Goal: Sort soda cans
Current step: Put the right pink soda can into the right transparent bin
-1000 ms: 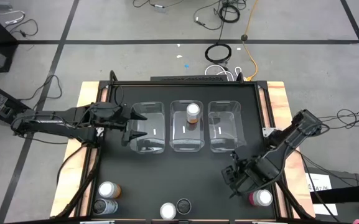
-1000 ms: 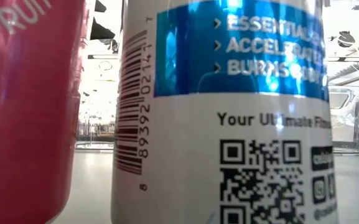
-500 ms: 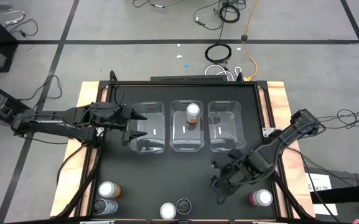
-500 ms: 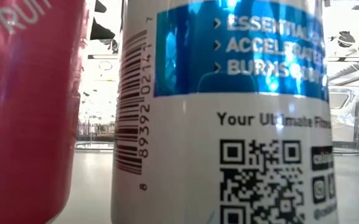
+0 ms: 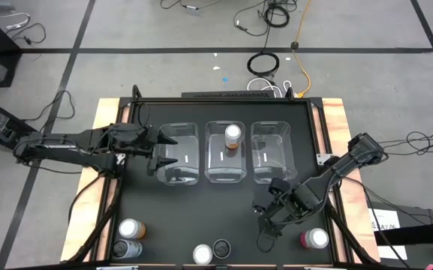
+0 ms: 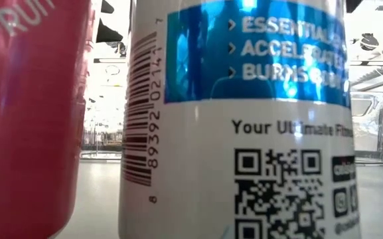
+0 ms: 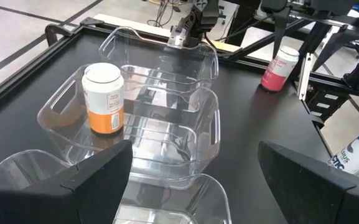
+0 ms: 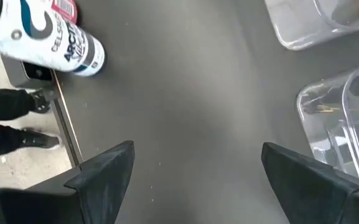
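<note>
High view: right gripper (image 5: 263, 223) has swung away from the pink can (image 5: 314, 238), which now stands well apart behind it, and heads toward the white can (image 5: 202, 254) and dark can (image 5: 221, 247) ahead. Fingers spread, empty. Left gripper (image 5: 153, 160) waits open beside the bins; one orange can (image 5: 233, 136) is already binned. Next pick looks imminent.

Left arm comes in from about 9 o'clock and stretches nearly flat toward the middle, its left gripper (image 5: 156, 159) stopping left of center with the fingers (image 7: 98, 171) spread wide and nothing between them. Right arm enters from 3 o'clock, bends at the elbow and angles back down toward 7 o'clock, right gripper (image 5: 265, 217) also wide open, empty.
</note>
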Motion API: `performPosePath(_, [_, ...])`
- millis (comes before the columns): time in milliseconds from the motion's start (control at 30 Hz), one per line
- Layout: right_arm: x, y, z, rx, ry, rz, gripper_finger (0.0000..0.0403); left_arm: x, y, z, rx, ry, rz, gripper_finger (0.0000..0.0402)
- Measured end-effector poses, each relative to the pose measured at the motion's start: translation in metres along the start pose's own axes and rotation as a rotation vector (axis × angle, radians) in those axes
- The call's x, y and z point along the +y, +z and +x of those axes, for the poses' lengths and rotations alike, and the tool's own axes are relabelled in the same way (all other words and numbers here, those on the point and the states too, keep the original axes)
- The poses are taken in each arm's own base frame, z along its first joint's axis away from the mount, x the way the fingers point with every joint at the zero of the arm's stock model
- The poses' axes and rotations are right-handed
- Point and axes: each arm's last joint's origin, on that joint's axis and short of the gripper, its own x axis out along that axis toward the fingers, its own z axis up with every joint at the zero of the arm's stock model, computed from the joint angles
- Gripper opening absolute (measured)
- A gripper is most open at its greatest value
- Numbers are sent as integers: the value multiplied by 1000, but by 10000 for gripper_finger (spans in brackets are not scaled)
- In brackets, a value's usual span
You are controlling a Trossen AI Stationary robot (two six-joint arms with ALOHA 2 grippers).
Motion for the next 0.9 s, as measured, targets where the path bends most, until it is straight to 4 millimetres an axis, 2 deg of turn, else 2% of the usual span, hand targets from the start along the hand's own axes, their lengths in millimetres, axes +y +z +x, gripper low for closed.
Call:
performPosePath(267, [6,-17,-3,34,-28,-57,345,-20,2,0,-32,-116,-91,354])
performPosePath(533, [10,-27,-5,47,-39,-78,345,-45,-3,3,-52,-87,-117,354])
performPosePath(633, [8,-30,-6,62,-68,-32,345,-55,-4,6,-69,-88,-134,354])
performPosePath(733, [3,-37,-8,90,-135,92,345,-64,-7,10,-68,-90,-148,354])
performPosePath(900, [2,-56,-14,112,-236,233,345,-75,-14,15,-33,-90,-179,354])
